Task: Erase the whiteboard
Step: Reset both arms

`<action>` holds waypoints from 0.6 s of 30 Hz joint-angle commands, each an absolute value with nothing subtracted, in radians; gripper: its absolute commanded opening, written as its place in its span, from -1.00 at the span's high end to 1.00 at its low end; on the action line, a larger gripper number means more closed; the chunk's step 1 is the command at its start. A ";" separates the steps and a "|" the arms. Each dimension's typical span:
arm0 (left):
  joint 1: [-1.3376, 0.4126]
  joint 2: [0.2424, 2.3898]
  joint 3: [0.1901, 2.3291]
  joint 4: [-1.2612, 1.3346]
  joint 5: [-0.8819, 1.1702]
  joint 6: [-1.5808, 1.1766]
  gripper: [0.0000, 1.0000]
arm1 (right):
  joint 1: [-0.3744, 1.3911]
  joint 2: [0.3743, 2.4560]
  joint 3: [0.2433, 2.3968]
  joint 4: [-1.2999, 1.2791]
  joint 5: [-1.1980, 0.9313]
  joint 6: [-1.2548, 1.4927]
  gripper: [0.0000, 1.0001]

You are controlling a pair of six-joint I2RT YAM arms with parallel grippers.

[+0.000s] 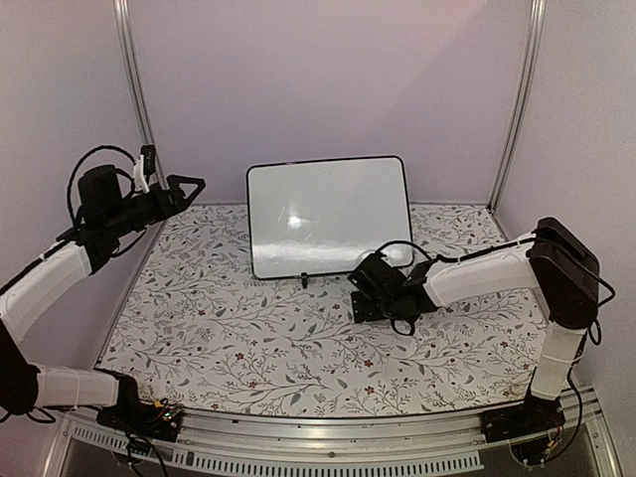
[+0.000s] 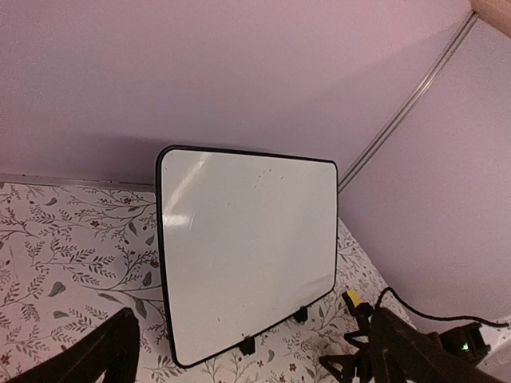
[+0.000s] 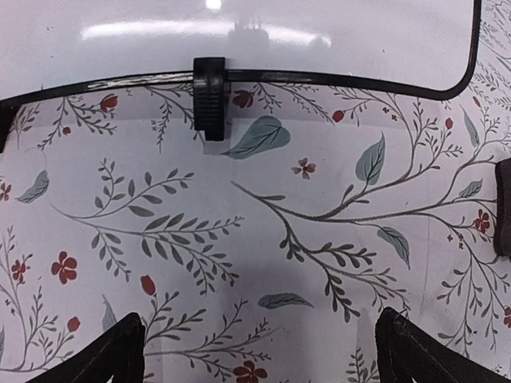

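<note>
The whiteboard (image 1: 328, 217) stands at the 12 o'clock side of the floral tablecloth (image 1: 248, 343), tilted back toward the rear wall on small black feet (image 3: 210, 100). Its face reads white with glare. The right gripper (image 1: 360, 298) sits low over the cloth at 5 o'clock of the board, near its lower right corner, released, with fingers (image 3: 112, 355) spread wide and only cloth between them. The left gripper (image 1: 189, 187) hangs raised at 9 o'clock of the board, well apart, also released and holding nothing.
</note>
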State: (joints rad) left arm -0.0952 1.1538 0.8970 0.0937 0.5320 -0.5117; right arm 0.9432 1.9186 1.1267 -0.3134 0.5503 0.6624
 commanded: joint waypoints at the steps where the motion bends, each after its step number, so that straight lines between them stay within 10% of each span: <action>1: -0.127 1.050 0.811 0.042 0.479 -0.477 -0.99 | 0.954 1.714 1.058 -0.251 0.497 0.575 -0.98; 18: -0.362 0.852 0.733 -0.201 0.373 -0.236 -0.99 | 0.955 1.034 0.860 -0.219 0.448 0.297 -0.98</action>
State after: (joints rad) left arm -0.3164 0.8940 0.7586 -0.1631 0.3809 -0.3088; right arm 0.9546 1.1149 0.8894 -0.1802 0.4603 0.3679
